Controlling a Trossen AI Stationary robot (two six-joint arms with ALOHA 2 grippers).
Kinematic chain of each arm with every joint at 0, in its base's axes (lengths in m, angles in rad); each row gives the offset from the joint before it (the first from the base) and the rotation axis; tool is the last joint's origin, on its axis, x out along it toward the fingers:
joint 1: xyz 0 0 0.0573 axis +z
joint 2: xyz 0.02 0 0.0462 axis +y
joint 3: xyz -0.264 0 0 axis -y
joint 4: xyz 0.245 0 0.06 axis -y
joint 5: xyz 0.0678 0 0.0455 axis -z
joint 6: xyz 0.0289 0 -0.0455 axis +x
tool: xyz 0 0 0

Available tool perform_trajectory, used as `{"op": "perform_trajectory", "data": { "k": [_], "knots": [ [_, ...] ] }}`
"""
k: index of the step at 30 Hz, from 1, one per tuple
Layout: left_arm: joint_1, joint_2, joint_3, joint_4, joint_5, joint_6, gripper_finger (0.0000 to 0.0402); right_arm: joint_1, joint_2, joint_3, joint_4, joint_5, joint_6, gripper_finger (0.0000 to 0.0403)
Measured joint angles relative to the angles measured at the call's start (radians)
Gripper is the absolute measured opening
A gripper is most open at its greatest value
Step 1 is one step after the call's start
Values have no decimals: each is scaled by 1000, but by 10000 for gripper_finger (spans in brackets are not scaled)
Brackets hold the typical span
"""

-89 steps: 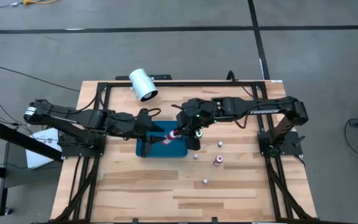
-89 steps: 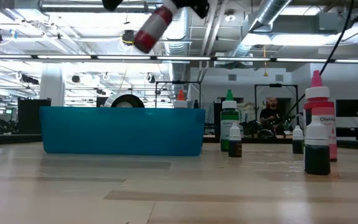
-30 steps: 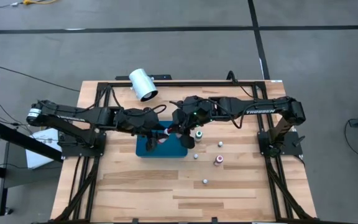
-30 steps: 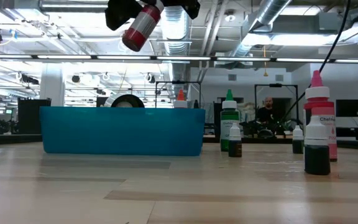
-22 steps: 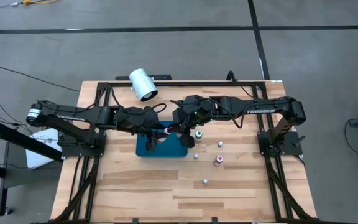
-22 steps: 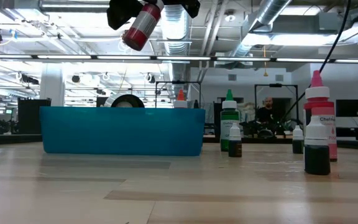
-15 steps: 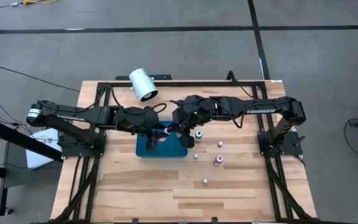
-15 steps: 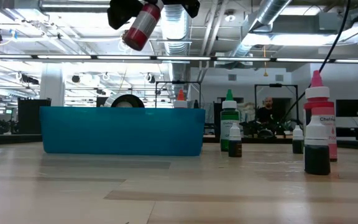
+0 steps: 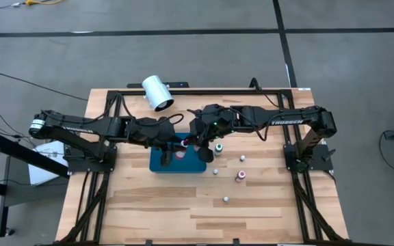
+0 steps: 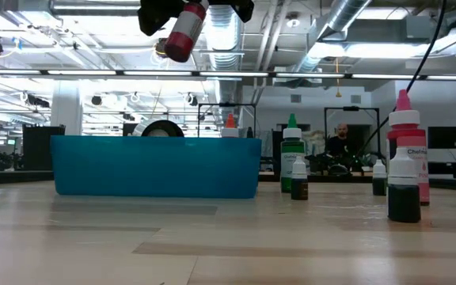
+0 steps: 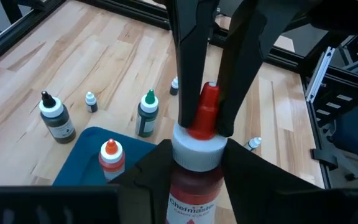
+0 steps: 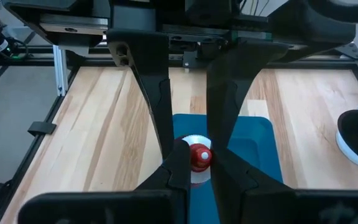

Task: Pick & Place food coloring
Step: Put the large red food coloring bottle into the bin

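Note:
A food coloring bottle (image 9: 181, 144) with red liquid, a white collar and a red tip hangs tilted above the teal tray (image 9: 161, 165), high in the low view (image 10: 182, 32). My left gripper (image 9: 167, 141) comes from the table's left and is shut on the bottle. My right gripper (image 9: 194, 139) comes from the right and is shut on its tip. An orange-topped bottle (image 11: 110, 155) stands in the tray. More bottles stand on the wood to the tray's right: green top (image 9: 218, 147), pink top (image 9: 240, 176). My left gripper pinches the bottle's body just below the white collar (image 11: 194, 144) between its two fingers, which lie across the bottle. The bottle is lifted clear above the tray and tilted. My right gripper pinches the red tip (image 12: 199, 155) between its two fingers (image 11: 190, 74), coming from the table's right side. The bottle is clear of the tray.
A large white cylinder (image 9: 157, 93) lies at the table's far edge. Small whitish bottles (image 9: 215, 171) (image 9: 225, 199) (image 9: 242, 158) dot the wood right of and nearer than the tray. A dark-topped bottle (image 11: 56, 118) stands near the tray. A black frame borders the table.
My right gripper has kept hold of the bottle above the tray, and my left has just closed on it. In the low view its red lower end has swung a little, so the bottle hangs slightly more upright. The arms have hardly moved.

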Motion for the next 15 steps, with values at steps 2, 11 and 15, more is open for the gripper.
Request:
{"op": "perform_trajectory", "data": {
  "k": [2,11,15],
  "knots": [
    [0,0,0,0,2,3,109,0,0,0,1,0,0,28],
    [0,0,0,-1,5,2,106,0,0,0,3,1,-1,32],
    [0,0,0,-1,4,2,105,0,0,0,3,1,-1,31]
  ]
}}
